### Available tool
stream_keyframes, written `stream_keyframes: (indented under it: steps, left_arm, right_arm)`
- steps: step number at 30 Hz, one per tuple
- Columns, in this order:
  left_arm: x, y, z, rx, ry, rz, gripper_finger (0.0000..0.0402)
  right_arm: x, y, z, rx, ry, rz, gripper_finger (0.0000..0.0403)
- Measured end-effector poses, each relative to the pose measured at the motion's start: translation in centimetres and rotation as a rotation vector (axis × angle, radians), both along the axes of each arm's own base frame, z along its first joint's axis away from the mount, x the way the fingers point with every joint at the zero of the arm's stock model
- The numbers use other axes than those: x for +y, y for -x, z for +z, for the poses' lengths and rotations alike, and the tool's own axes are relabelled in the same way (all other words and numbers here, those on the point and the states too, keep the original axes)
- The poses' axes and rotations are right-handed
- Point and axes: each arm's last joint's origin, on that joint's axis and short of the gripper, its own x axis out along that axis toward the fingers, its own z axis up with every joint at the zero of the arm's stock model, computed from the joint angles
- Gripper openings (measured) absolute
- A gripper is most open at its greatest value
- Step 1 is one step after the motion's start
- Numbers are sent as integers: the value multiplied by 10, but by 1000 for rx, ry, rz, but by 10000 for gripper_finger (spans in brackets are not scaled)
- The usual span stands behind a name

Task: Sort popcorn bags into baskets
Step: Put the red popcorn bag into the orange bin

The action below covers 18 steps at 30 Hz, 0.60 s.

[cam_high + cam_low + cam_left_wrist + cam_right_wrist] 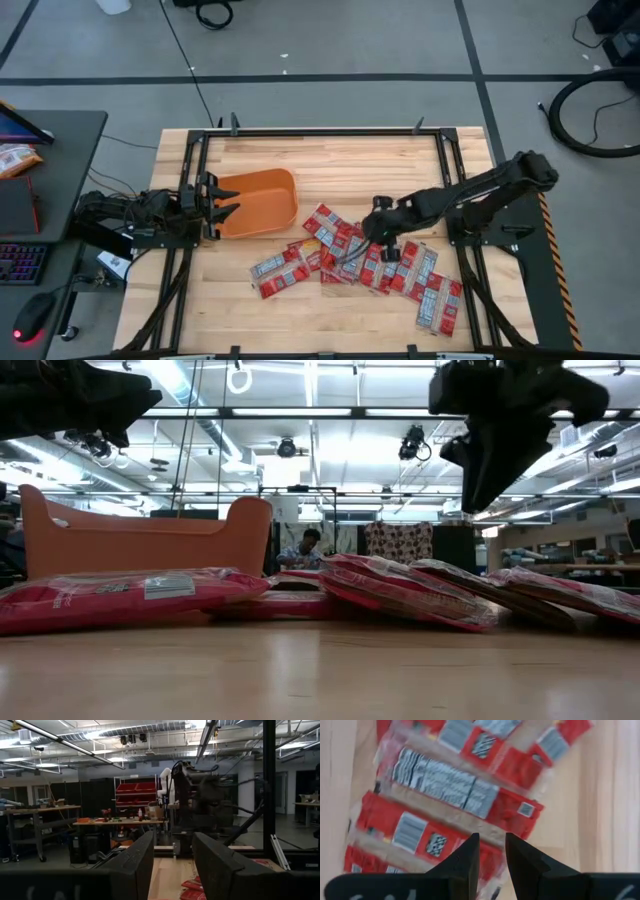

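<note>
- The right hand (383, 236) hangs over the pile of bags (360, 262), above its back edge; most of the bags lie in front of it, so the coming move looks like a drop down and toward the front.
- In the right wrist view the 2 fingers (465, 857) stand a narrow gap apart with nothing between them, pointing down at a red-and-silver bag (447, 782) lying flat.
- That bag's long axis runs slantwise across the finger gap, so the hand would close across its short side, in my judgement.
- The low view shows the right hand (495, 485) well clear of the top of the pile; no bag is touched.
- The bags spread overlapping from mid-counter (330, 165) toward the right arm's side, with 2 or so lying apart nearer the tub; the right arm is plainly the nearer one.
- The left hand (222, 208) waits at the tub (258, 200), its fingers (135, 862) apart and empty, at the tub's rim on the left arm's side.
- The orange tub is the only container in view; it lies left of the pile, close to the nearest bags but not touching, and no bag shows inside it.
- No bag seems sorted yet.
</note>
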Motion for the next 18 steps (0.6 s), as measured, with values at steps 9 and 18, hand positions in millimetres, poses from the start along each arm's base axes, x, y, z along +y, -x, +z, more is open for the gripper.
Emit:
stream_keyframes:
  steps: [9,18]
  left_arm:
    - [0,0,0,0,0,0,141]
    - [0,0,0,0,0,0,141]
  right_arm:
    - [40,-33,-5,183,87,207,111]
    - [68,-59,-19,400,166,333,177]
